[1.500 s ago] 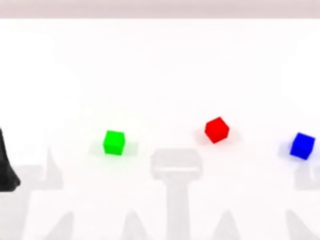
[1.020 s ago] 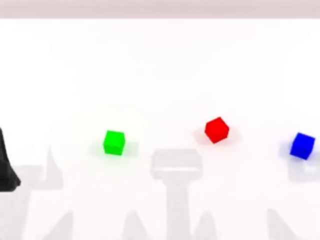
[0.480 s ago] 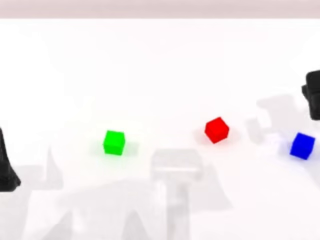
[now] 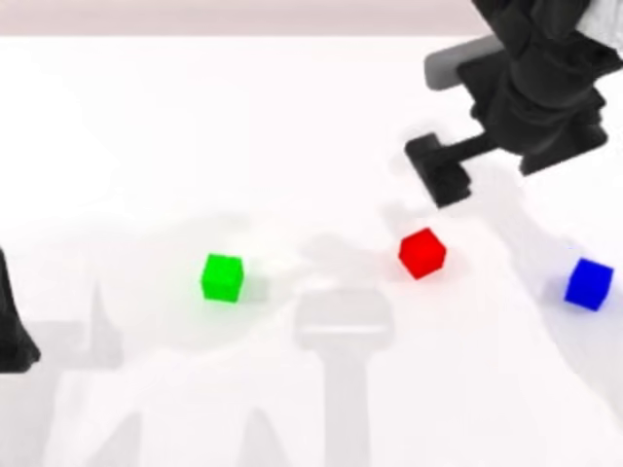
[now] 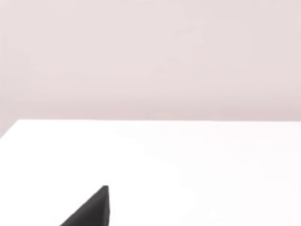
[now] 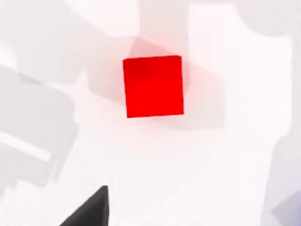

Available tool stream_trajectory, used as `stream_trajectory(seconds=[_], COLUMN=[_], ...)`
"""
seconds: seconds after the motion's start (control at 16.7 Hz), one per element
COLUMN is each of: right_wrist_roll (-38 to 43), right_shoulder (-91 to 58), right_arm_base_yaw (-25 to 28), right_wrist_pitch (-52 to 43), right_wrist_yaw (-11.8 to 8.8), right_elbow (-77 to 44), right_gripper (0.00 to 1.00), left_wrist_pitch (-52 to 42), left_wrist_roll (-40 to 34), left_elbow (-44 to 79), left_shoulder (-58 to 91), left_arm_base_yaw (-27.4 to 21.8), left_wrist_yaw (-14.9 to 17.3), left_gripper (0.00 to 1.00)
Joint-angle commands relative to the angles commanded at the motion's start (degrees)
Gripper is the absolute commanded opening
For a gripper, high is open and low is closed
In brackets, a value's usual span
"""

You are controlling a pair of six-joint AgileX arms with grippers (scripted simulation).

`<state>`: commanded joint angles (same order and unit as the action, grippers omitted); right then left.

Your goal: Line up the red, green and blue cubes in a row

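Three small cubes lie apart on the white table: the green cube (image 4: 222, 277) at the left, the red cube (image 4: 421, 253) right of centre, the blue cube (image 4: 589, 284) near the right edge. My right gripper (image 4: 446, 122) hangs open above and behind the red cube, holding nothing. The right wrist view looks down on the red cube (image 6: 153, 86), with one dark fingertip (image 6: 96, 209) at the frame's edge. My left gripper (image 4: 10, 331) is parked at the table's left edge, open and empty, and one fingertip (image 5: 96, 209) shows in the left wrist view.
The table's far edge (image 4: 292, 37) meets a pale wall. Grey shadows of the arms fall across the front of the table (image 4: 341, 321). A wide gap separates the green cube from the red one.
My right arm has swung in from the right edge to above and behind the red cube. The cubes and the left arm have not moved.
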<state>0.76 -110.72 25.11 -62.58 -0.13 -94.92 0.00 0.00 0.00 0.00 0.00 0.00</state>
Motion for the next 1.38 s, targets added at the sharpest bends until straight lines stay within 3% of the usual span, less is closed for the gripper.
stream_trajectory(seconds=[0.36, 0.78, 1.38], right_wrist_roll=[0.2, 0.2, 0.3], right_shoulder=[-17.9, -19.1, -24.1], right_arm_base_yaw=[3.9, 3.9, 4.3], right_wrist_pitch=[-9.0, -9.3, 7.7], right_wrist_yaw=[0.3, 0.3, 0.4], right_elbow=[-16.0, -16.9, -4.8], right_gripper=[1.00, 1.00, 1.00], left_wrist_pitch=[0.0, 0.0, 0.0], left_wrist_roll=[0.0, 0.0, 0.0], left_elbow=[0.0, 0.0, 0.0], left_shoulder=[0.0, 0.0, 0.0], left_arm_base_yaw=[0.0, 0.0, 0.0], left_wrist_yaw=[0.0, 0.0, 0.0], left_gripper=[1.00, 1.00, 1.00])
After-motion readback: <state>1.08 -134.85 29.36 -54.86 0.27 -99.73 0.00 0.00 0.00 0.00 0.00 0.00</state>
